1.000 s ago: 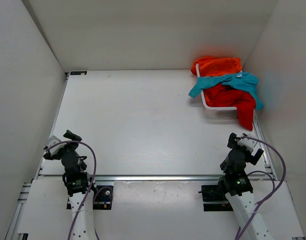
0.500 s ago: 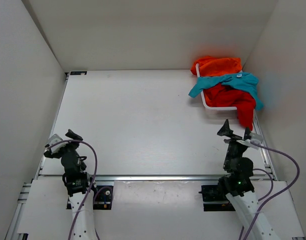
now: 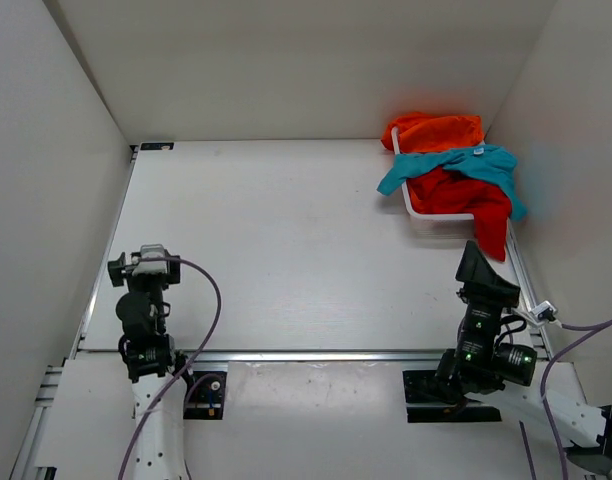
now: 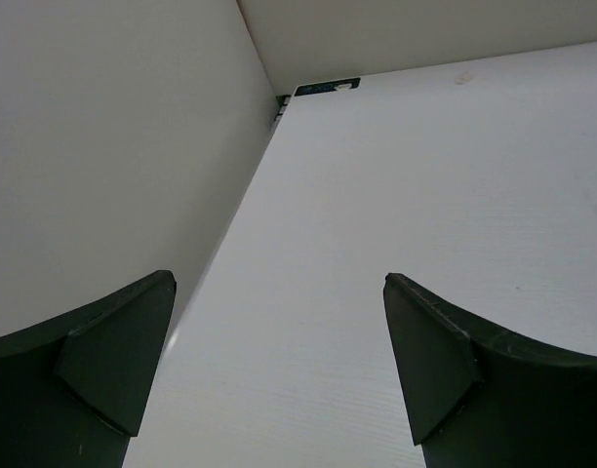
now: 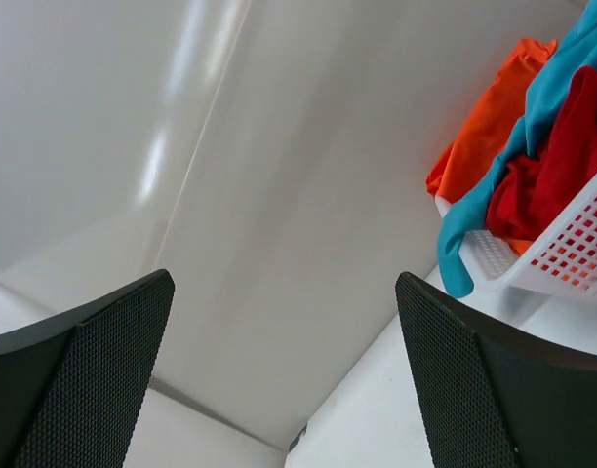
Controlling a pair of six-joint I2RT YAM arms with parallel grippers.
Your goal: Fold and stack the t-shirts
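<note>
From above, the white table carries a white mesh basket in its far right corner, close to the right wall. All 3 t-shirts are heaped in and over that basket. The orange t-shirt lies at the far end and spills past the rim. The teal-blue t-shirt is draped across the middle, with 1 sleeve hanging over the left rim. The red t-shirt fills the near part and trails over the near edge down to the table. None of them is folded. The left claw is raised near the left edge of the table, well apart from the basket. The right claw is lifted near the right edge, near the hanging red cloth but not touching it.

In the left wrist view, the left claw is released: its 2 fingers stand wide apart with nothing between them. Beyond them are bare table, the left wall and a small dark plate at the far corner.

In the right wrist view, the right claw is likewise released and empty, its mesh-textured pads spread wide. The basket sits at the right of the view, with orange, teal-blue and red cloth bunched over its rim.
</note>
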